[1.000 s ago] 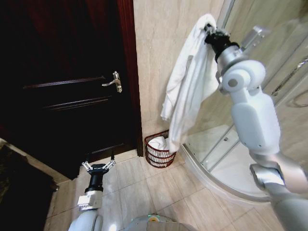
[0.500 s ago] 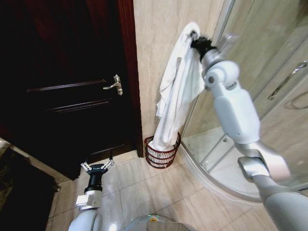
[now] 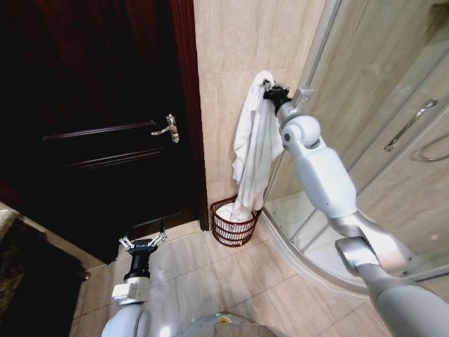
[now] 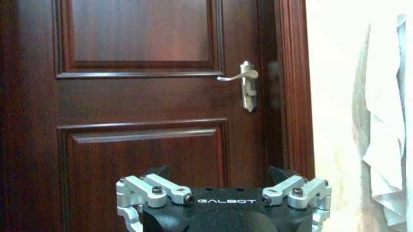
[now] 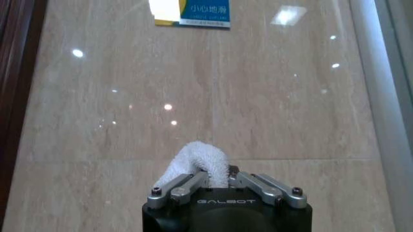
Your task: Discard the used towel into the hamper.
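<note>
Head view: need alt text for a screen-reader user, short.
The right hand, raised near the tiled wall, pinches a white towel whose lower end hangs into the small reddish-brown hamper on the floor. The left hand hangs low and open before the dark wooden door.

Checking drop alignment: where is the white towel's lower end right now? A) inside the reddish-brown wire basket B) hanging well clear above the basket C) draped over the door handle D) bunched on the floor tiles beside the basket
A: held up by the right pincer, the white terry towel hangs with its lower end inside the small round reddish-brown wire basket.
</note>
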Controlling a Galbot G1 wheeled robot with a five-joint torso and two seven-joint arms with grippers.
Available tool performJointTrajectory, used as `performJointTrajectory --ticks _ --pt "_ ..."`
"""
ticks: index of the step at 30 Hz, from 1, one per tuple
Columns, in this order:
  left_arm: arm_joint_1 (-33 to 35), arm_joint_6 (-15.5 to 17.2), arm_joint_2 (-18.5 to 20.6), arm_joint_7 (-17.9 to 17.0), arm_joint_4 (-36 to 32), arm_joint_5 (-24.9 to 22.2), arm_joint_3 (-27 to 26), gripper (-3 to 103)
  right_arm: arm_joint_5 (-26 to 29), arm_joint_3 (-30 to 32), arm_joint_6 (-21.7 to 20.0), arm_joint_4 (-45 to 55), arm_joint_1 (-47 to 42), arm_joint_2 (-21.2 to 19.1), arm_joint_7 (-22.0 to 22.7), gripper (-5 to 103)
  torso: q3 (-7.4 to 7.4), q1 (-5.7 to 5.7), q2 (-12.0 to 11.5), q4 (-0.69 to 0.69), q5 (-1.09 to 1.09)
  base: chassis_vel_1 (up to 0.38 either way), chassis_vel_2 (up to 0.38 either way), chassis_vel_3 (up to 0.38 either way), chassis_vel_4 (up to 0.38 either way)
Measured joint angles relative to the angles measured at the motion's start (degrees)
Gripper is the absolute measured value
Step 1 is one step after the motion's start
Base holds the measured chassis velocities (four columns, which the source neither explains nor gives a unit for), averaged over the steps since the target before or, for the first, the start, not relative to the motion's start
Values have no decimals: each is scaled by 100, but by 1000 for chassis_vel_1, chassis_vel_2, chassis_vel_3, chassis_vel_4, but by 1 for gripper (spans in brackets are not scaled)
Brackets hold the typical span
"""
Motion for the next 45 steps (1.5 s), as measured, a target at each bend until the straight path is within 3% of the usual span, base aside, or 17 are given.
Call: performJointTrajectory --ticks 5,16,23,32,38,45 --pt "5 -101 0 -18 27 71 9 100 -76 74 62 -158 30 16 -30 6 -7 -7 -12 1 -1 0 0 0 0" --pt "73 -265 0 43 90 178 59 100 -678 300 466 -646 -869 18 -435 6 -215 -174 -394 0 3 0 0 0 0" --pt "171 -371 0 28 54 135 -17 100 -975 338 678 -1067 -771 110 -491 6 -326 -258 -590 1 3 0 0 0 0" --pt "230 -467 0 5 62 95 -37 100 -834 86 646 -739 -875 278 -378 6 -464 -372 -839 1 2 0 0 0 0" --pt "303 -503 0 2 37 111 -39 100 -510 167 665 -754 -959 825 -321 6 -572 -456 -1032 5 0 0 0 0 0" --pt "288 -503 0 1 25 120 -43 100 -867 419 766 -1098 -1057 595 -488 6 -670 -526 -1199 1 2 0 0 0 0"
